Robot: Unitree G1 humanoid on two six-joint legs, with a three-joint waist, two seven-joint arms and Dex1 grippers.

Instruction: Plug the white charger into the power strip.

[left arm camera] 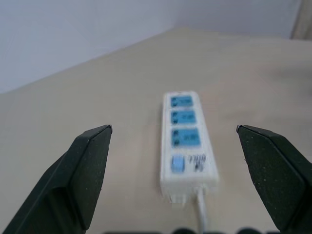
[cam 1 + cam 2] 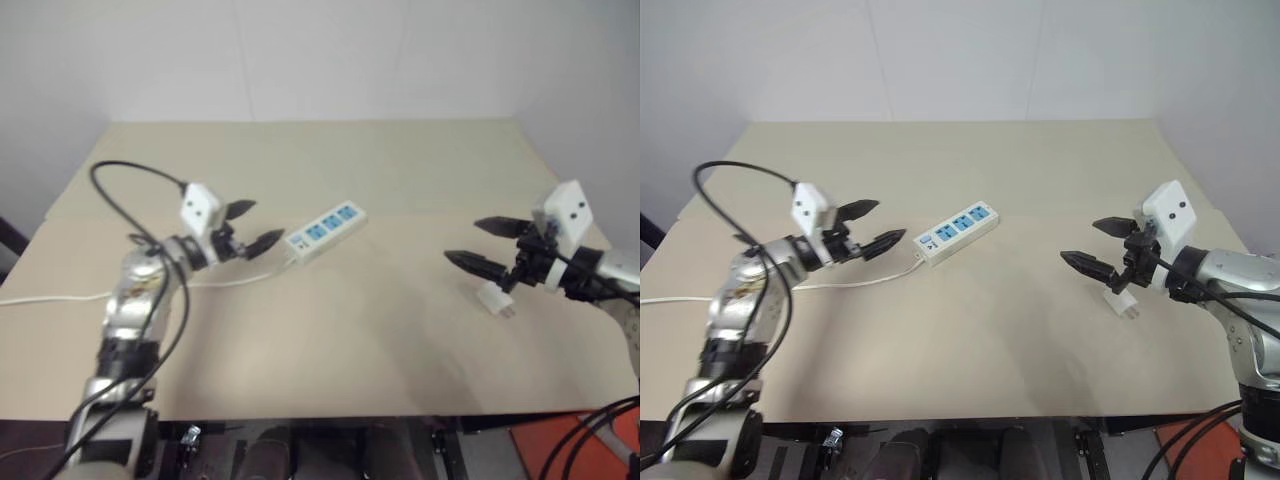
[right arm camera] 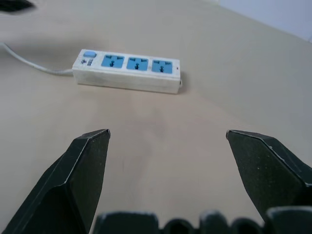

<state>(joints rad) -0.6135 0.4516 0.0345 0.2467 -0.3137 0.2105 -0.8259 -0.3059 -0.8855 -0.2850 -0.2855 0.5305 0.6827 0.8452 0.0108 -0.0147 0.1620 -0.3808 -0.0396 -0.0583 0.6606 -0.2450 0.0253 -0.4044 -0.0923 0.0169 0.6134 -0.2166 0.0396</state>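
- Your left tool [image 2: 248,226] hangs with its two black fingers spread wide and nothing between them, aimed along the power strip [image 2: 326,229].
- The power strip lies flat on the surface [image 2: 380,340] just ahead of that tool, switch end nearest it. Its three blue socket panels face up, and the thin white cord [image 2: 235,283] trails back under the left arm. From the left wrist view the strip sits squarely between the fingers, so this tool looks lined up to steady the strip rather than to carry anything.
- Your right tool [image 2: 1098,245] is also spread wide and empty, tipped slightly down and pointing across the surface toward the strip, which lies well ahead of it.
- The white charger [image 2: 1125,302] rests on the surface just below and slightly behind the right tool's fingertips, close to the wrist. Its prongs point toward the near edge of the table and slightly right.
- The charger is not yet picked up. In my judgement you need to draw the right tool back and down over it before closing.
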